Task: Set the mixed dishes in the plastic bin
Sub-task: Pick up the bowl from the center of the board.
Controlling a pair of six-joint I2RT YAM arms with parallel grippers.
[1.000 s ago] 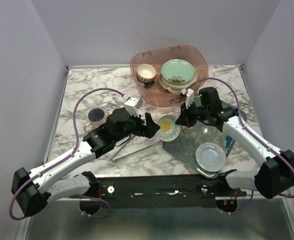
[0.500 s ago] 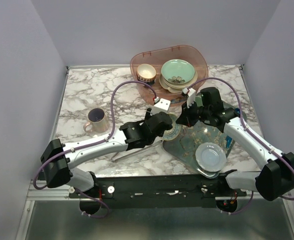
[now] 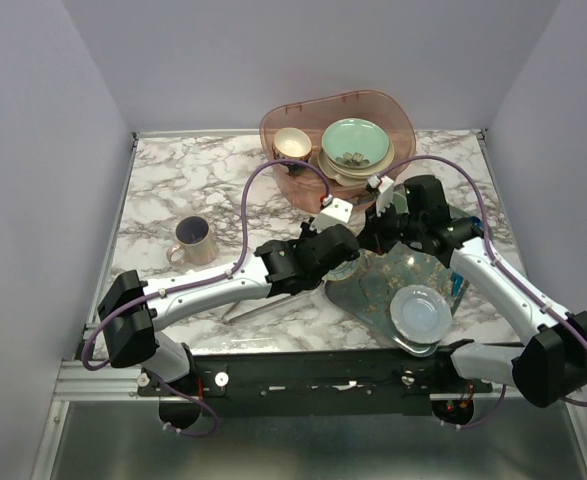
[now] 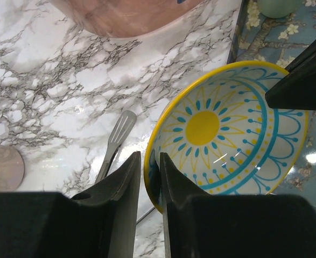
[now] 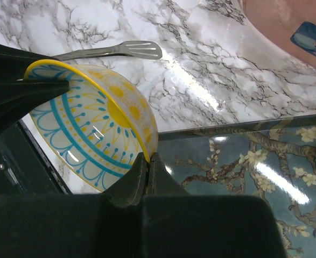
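Bin (image 3: pixel 298 187) holds the green plate (image 3: pixel 355 140) and small bowl (image 3: pixel 292 145); mug (image 3: pixel 191 237) and pale plate (image 3: pixel 420 311) wait; your left jaws are closing on the yellow bowl and right jaws pinch it

Bin (image 4: pixel 131 16) cut off at top, mug (image 4: pixel 0 167) at L edge, L wrist cam.

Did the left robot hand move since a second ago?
Yes. The left gripper turned and began closing on the yellow bowl beside the tray.
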